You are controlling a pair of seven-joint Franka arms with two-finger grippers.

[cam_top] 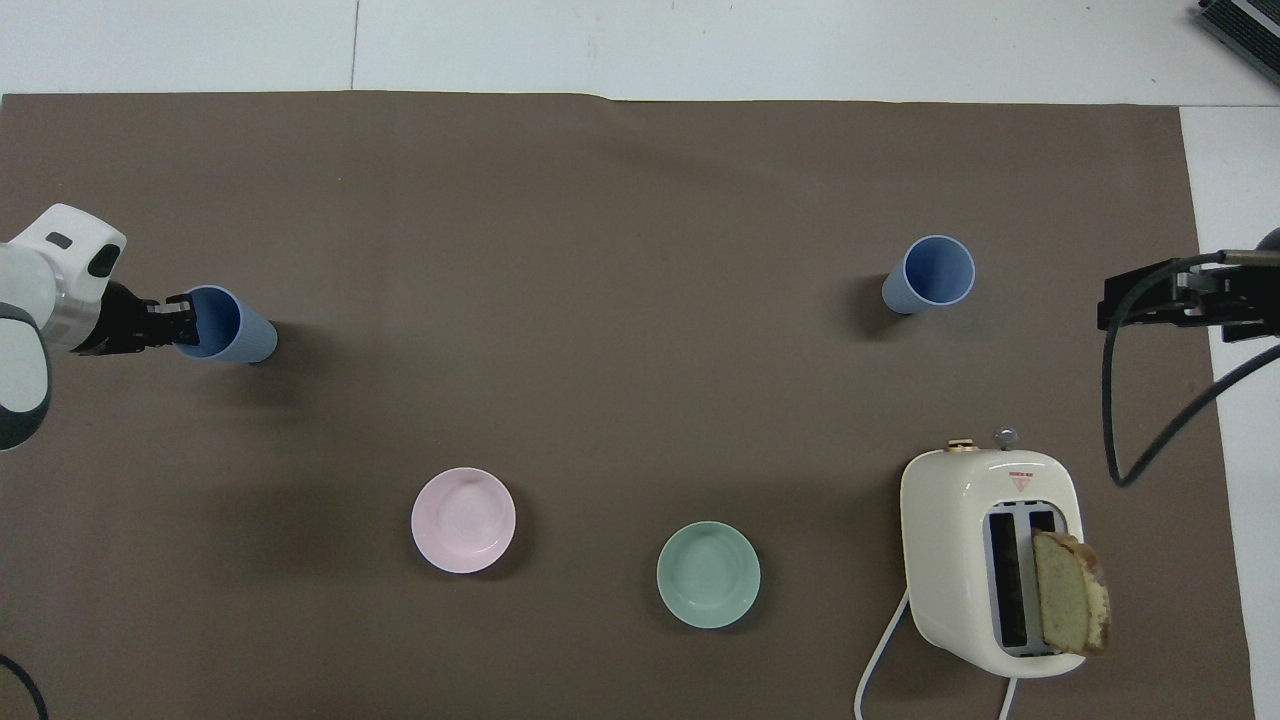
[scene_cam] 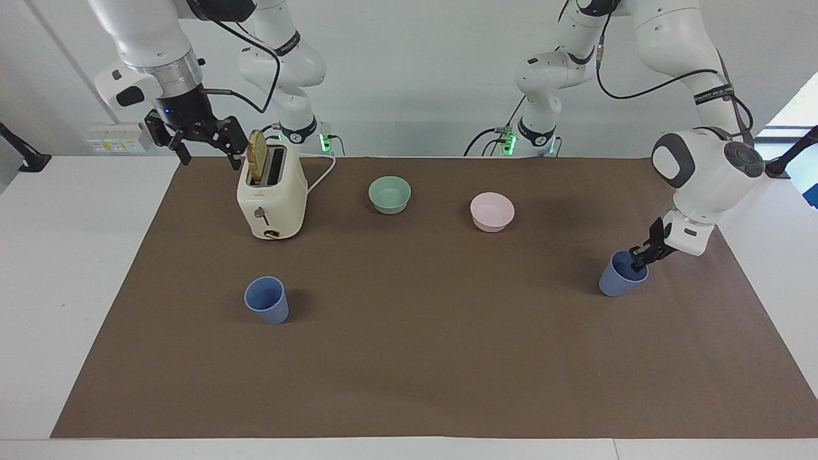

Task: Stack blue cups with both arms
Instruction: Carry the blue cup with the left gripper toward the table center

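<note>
One blue cup [scene_cam: 615,281] stands upright at the left arm's end of the brown mat; it also shows in the overhead view [cam_top: 238,335]. My left gripper [scene_cam: 639,257] is shut on its rim, one finger inside the cup, and shows in the overhead view too [cam_top: 183,318]. The second blue cup [scene_cam: 267,300] stands upright and alone toward the right arm's end, farther from the robots than the toaster; it also appears from overhead [cam_top: 935,272]. My right gripper [scene_cam: 195,137] is open and empty, raised in the air beside the toaster, and it waits there [cam_top: 1170,295].
A cream toaster [scene_cam: 271,201] with a bread slice [scene_cam: 257,156] sticking out stands near the right arm. A mint-green bowl [scene_cam: 390,195] and a pale pink bowl [scene_cam: 492,212] sit mid-table, nearer to the robots than the cups.
</note>
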